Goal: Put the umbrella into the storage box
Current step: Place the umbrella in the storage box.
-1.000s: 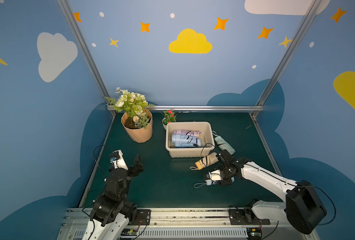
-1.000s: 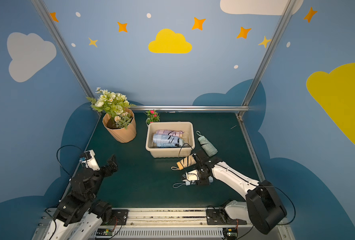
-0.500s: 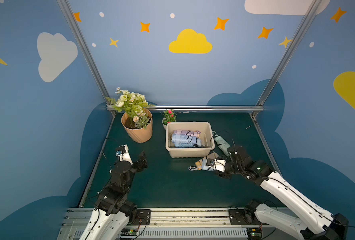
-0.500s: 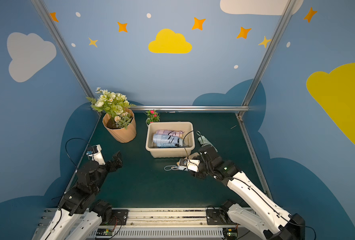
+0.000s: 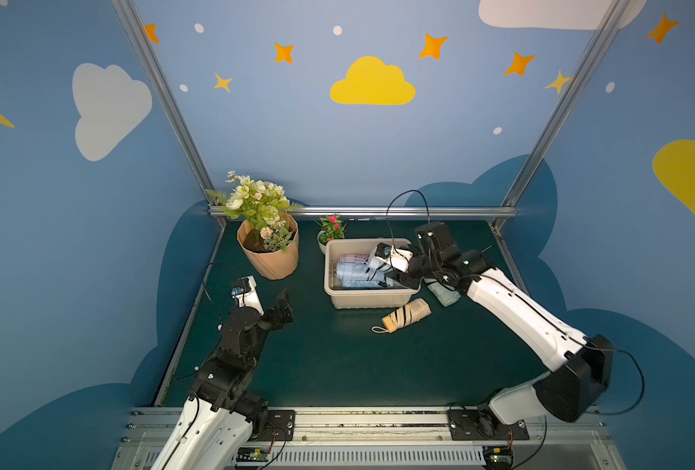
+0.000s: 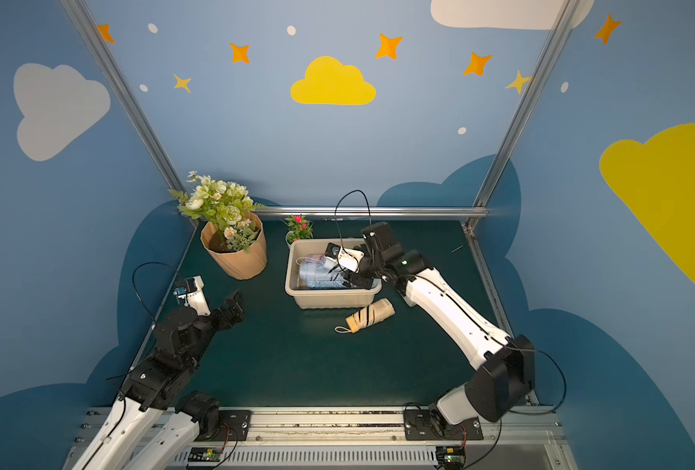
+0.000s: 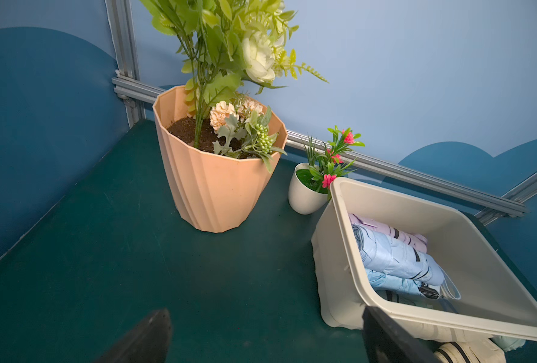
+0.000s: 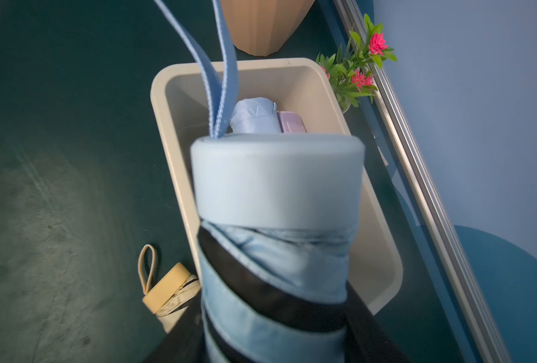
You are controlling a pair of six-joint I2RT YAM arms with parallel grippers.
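Pale blue fabric crossed by a black band marks the folded umbrella (image 8: 276,220) that your right gripper (image 5: 399,277) clamps, tilted over the right end of the beige storage box (image 5: 368,299). Below it in the box lie blue umbrellas (image 5: 354,272) and a pink one (image 5: 354,257). A beige striped umbrella (image 5: 407,315) lies on the green mat (image 5: 337,366) just in front of the box, and a grey-green umbrella (image 5: 445,295) lies beside it under your right arm. Your left gripper (image 7: 267,336) hovers wide open and empty near the tan flower pot (image 5: 270,260). A small white pot (image 7: 301,195) stands by the box's far left corner.
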